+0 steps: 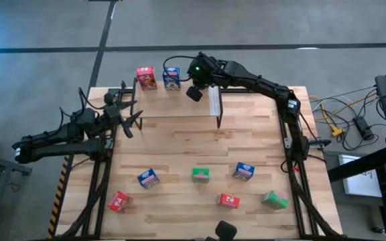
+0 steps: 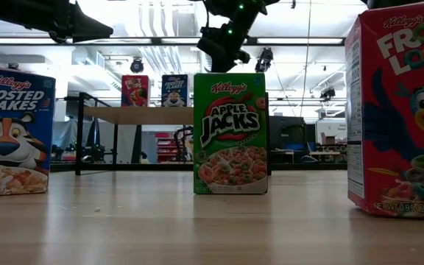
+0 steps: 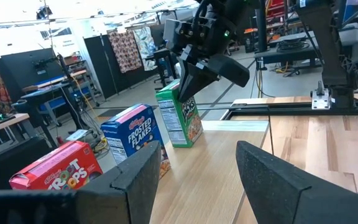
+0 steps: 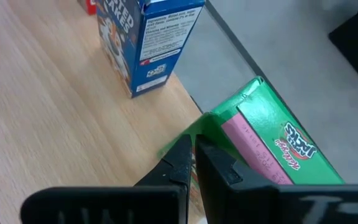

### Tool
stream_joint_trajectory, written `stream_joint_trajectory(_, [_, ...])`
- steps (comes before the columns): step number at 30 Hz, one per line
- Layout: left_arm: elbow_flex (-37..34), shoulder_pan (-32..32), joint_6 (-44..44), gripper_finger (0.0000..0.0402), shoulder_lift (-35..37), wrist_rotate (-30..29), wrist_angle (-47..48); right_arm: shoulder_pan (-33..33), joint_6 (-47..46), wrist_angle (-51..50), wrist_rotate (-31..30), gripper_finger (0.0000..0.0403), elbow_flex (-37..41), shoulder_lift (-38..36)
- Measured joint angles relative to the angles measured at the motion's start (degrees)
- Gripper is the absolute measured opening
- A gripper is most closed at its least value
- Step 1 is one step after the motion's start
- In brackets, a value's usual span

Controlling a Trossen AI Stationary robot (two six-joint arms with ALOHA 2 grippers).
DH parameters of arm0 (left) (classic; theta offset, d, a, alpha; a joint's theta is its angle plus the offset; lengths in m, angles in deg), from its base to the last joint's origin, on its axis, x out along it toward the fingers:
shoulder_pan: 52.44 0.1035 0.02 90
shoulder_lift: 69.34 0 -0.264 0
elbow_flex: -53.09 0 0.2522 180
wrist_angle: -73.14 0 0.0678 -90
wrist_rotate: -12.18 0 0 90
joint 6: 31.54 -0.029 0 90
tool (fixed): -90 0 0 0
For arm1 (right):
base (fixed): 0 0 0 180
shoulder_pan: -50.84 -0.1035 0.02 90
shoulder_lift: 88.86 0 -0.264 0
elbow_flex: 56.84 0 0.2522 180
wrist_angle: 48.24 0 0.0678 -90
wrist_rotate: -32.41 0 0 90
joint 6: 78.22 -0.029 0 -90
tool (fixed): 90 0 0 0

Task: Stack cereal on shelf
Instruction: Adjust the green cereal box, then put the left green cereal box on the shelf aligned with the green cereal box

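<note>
Green cereal box (image 3: 180, 114) directly under closed right gripper (image 3: 194, 79).

The high view hides the shelved green cereal box (image 3: 180, 115) beneath the right arm (image 1: 246, 77).

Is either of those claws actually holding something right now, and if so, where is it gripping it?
The right gripper is shut beside the top of a green cereal box on the shelf; an actual hold cannot be told. The left gripper is open and empty.
</note>
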Motion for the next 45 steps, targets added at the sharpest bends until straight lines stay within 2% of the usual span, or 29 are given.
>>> stream_joint_trajectory(23, [0.0, 0.0, 0.1, 0.0194, 0.0, 0.0, 0.0, 0.0, -0.6, 1.5, 0.0, 0.0013, 0.4, 0.0])
stream_joint_trajectory(28, [0.0, 0.0, 0.5, 0.0194, 0.0, 0.5, 0.0, -2.0, -0.3, 0.6, 0.4, 0.0013, 0.4, -1.4])
stream_joint_trajectory(38, [0.0, 0.0, 7.5, 0.0194, -0.2, 10.7, -3.0, -11.9, 3.4, -0.3, 0.5, 0.0009, 3.4, -4.1])
stream_joint_trajectory(45, [-0.1, -1.0, 14.8, 0.0194, -2.1, 18.2, -4.9, -17.5, 2.9, 4.7, 0.2, 0.0009, 15.9, -10.9])
